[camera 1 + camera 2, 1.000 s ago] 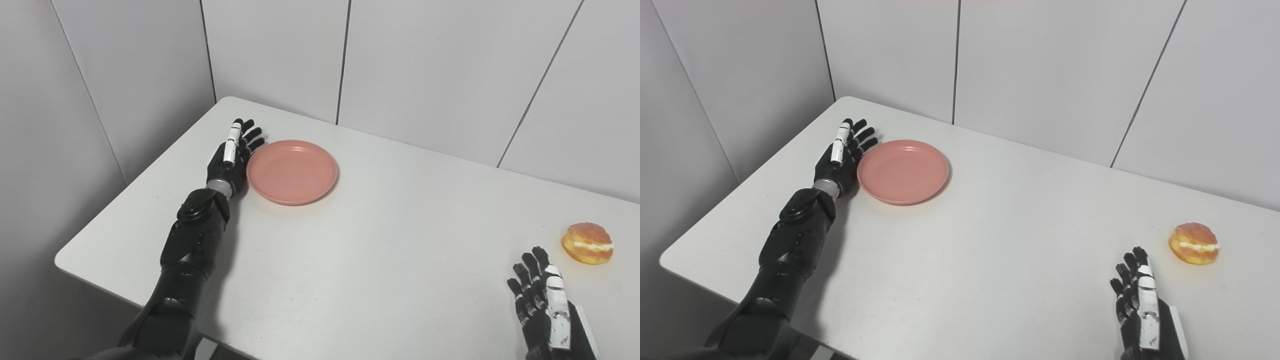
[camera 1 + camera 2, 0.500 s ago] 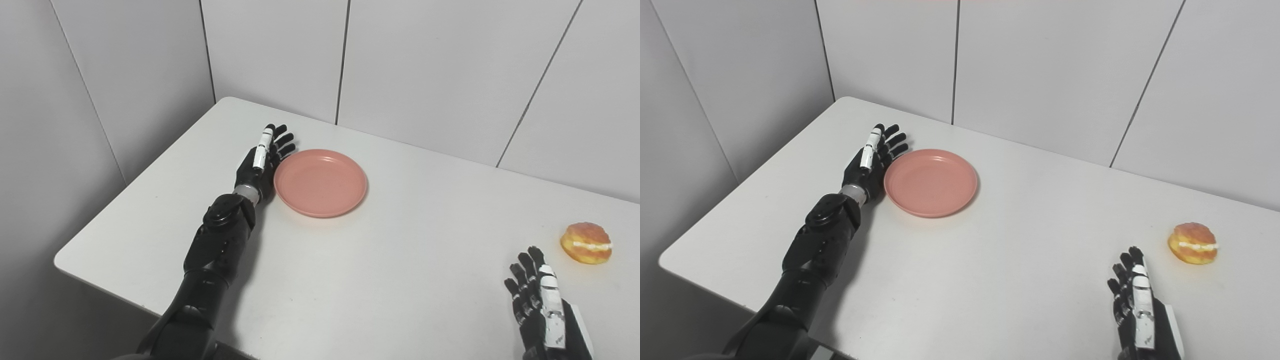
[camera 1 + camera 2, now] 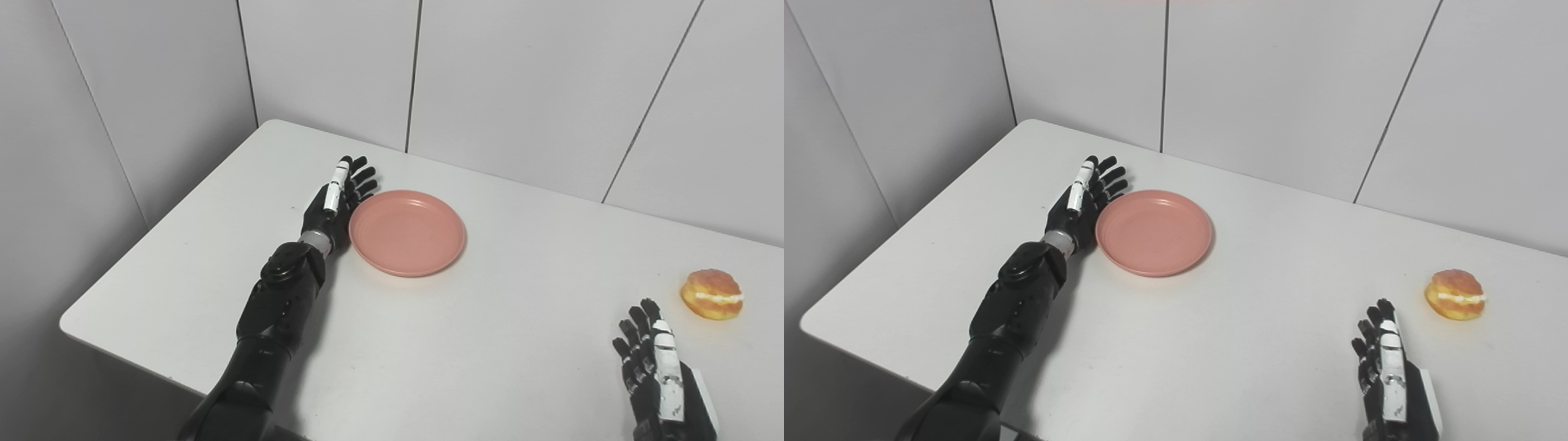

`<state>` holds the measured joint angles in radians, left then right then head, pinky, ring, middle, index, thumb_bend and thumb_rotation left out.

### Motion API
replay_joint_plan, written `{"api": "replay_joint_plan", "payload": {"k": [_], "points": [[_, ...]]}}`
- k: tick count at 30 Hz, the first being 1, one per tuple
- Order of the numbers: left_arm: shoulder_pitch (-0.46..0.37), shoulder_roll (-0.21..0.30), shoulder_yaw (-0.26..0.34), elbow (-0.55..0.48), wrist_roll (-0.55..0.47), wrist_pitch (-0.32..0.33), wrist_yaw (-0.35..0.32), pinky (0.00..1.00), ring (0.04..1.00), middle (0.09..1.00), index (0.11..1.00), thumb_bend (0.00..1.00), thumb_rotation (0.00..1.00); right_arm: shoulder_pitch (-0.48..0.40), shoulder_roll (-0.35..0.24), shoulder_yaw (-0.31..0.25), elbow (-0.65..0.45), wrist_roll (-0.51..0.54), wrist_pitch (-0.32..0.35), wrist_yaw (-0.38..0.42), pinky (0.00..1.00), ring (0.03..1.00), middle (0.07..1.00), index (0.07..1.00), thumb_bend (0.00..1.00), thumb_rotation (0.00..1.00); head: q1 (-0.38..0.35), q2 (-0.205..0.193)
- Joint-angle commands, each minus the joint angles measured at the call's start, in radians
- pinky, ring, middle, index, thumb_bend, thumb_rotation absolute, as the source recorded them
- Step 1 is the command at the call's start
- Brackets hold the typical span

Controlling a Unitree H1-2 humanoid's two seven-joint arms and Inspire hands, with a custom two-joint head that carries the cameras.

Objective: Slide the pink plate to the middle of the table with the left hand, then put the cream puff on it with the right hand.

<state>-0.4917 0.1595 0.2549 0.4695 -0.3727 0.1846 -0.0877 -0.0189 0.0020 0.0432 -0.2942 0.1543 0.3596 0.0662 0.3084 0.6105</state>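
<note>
Pink plate [image 3: 407, 233]: round, shallow, bare, left of table [image 3: 490, 343] centre. Left hand [image 3: 334, 202] flat, fingers spread, against its left rim. Cream puff [image 3: 712, 294] near right edge; right hand [image 3: 655, 367] spread, holding nothing, near front edge.

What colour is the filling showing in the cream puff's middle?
White, a thin band between the golden-orange halves of the cream puff, clearest in the left eye view.

We are in what looks like a bare lab or test booth: a plain white table [image 3: 502, 343] pushed into a corner of grey-white wall panels [image 3: 520, 79] with dark vertical seams, no furnishings around.
</note>
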Motion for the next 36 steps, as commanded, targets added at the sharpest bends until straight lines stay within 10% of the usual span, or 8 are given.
{"api": "replay_joint_plan", "payload": {"k": [1, 36], "points": [[0.008, -0.015, -0.015, -0.017, -0.003, 0.035, -0.013, 0.92, 0.905, 0.903, 0.882, 0.34, 1.0, -0.019, 0.011, 0.004, -0.04, -0.006, -0.025, -0.003, 1.0, 1.0, 1.0, 1.0, 0.16, 1.0, -0.006, 0.003], [0.158, -0.176, -0.155, -0.27, -0.01, 0.161, -0.046, 0.9, 0.89, 0.897, 0.878, 0.36, 1.0, -0.036, 0.065, 0.021, -0.077, -0.071, 0.012, -0.058, 1.0, 1.0, 1.0, 1.0, 0.22, 1.0, -0.183, 0.077]]}}
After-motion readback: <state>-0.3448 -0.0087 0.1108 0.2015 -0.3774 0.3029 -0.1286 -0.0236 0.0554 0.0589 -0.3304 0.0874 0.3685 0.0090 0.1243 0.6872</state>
